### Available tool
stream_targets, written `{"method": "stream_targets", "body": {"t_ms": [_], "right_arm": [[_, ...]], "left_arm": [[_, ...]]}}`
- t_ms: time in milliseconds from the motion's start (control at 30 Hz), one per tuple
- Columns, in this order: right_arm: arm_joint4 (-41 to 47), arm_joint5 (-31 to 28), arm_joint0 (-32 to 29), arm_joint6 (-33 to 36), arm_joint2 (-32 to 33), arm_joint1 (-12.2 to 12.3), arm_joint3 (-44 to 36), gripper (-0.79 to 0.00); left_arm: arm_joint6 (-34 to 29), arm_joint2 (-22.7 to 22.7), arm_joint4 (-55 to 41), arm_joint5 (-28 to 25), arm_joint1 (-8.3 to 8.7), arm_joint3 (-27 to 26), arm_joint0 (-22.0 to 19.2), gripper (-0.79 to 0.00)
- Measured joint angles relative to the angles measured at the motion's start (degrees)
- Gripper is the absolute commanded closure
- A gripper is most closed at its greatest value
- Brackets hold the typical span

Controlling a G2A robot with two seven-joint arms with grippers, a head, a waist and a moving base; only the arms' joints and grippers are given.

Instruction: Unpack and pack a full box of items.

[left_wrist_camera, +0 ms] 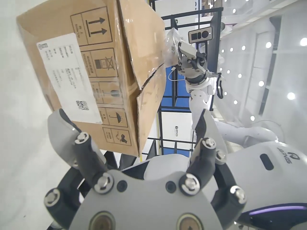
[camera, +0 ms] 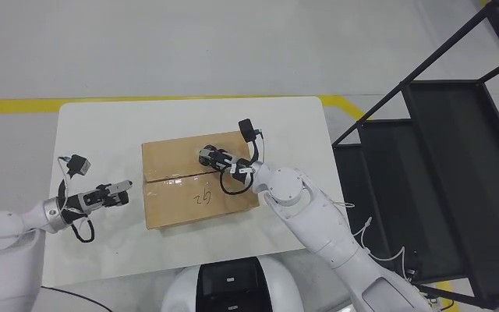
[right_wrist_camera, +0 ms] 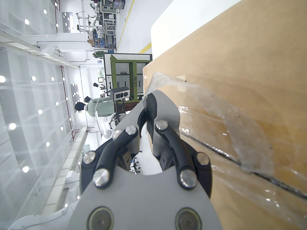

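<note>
Closed brown cardboard box (camera: 175,204) at the centre of the top view on a white table (camera: 101,125), with a strip of clear tape (right_wrist_camera: 215,111) lifted off its top.

The flaps meet at a taped middle seam (camera: 168,181). There is a pen scrawl (camera: 204,195) on top, and one side carries a white label (left_wrist_camera: 68,77) and black handling symbols (left_wrist_camera: 100,63). The right gripper (camera: 204,158) sits over the top, its jaws pinching the tape's loose end. The left gripper (camera: 125,191) hovers at the lower left, apart from the box, jaws spread.

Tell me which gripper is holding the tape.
The right gripper, shut on the clear tape over the cardboard box; the left gripper is open beside it.
</note>
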Motion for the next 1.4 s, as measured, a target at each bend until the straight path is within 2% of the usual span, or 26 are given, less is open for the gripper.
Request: {"method": "stream_targets", "body": {"t_ms": [233,700,967,1400], "right_arm": [[0.0,0.0,0.0,0.0,0.0,0.0,0.0,0.000],[0.0,0.0,0.0,0.0,0.0,0.0,0.0,0.000],[-0.5,-0.7,0.0,1.6,-1.5,-0.2,-0.4,0.000],[-2.5,-0.7,1.9,4.4,-3.5,-0.5,2.4,0.000]], "left_arm": [[0.2,5.3,-2.2,-0.9,-0.49,3.7,-2.9,-0.785],[-0.9,5.8,-8.3,-1.5,-0.09,6.1,-3.7,-0.785],[2.4,8.4,-9.5,-2.8,-0.50,8.0,-5.2,-0.785],[6.9,10.9,-8.2,-3.8,-0.72,8.1,-5.9,-0.785]]}}
